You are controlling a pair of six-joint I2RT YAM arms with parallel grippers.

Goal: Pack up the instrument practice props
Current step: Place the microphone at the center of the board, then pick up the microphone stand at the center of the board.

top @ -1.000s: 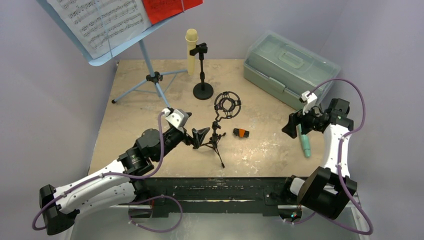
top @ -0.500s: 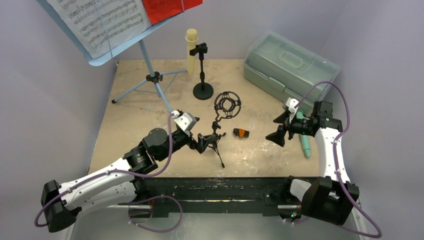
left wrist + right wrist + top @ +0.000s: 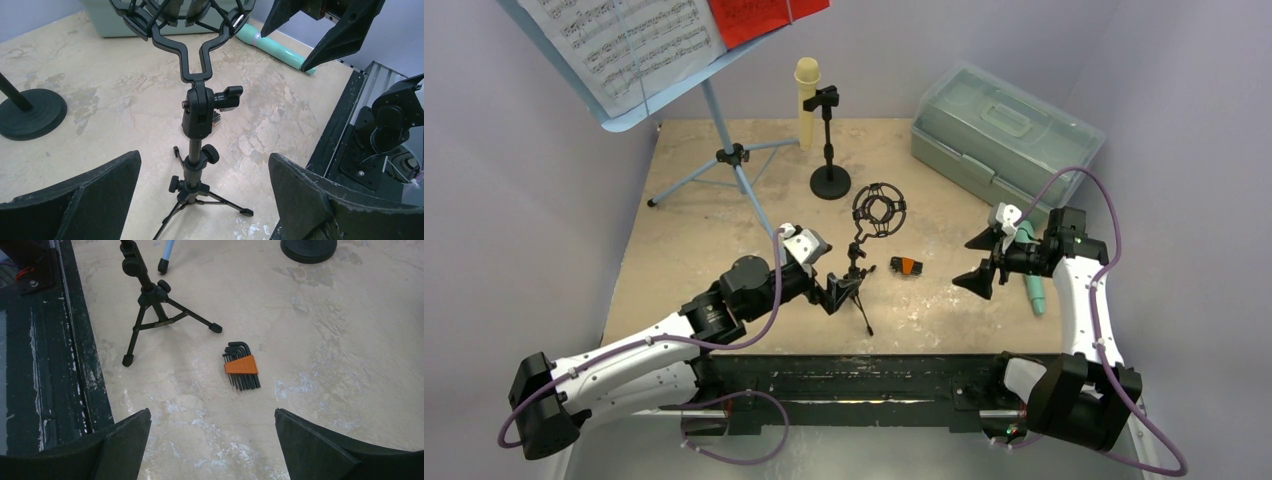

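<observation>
A black shock-mount mic holder (image 3: 865, 232) on a small tripod stands mid-table. My left gripper (image 3: 838, 290) is open, its jaws on either side of the holder's lower stem (image 3: 195, 150) without touching it. My right gripper (image 3: 966, 262) is open and empty above bare table, left of the teal microphone (image 3: 1031, 285), which lies flat. The cream microphone (image 3: 806, 100) stands clipped in a round-base black holder (image 3: 829, 180). The pale-blue music rack (image 3: 629, 112) with white pages (image 3: 624, 40) and a red page (image 3: 759, 15) stands on tripod legs (image 3: 734, 158) at the back left.
A translucent grey-green case (image 3: 999, 130) sits shut at the back right. An orange-sleeved hex key set (image 3: 905, 265) lies between the grippers, also in the right wrist view (image 3: 241, 365). The black rail (image 3: 854, 375) runs along the near edge.
My left gripper has moved right and forward until its open jaws flank the tripod holder's stem. My right gripper has swung left and down, away from the teal microphone.
</observation>
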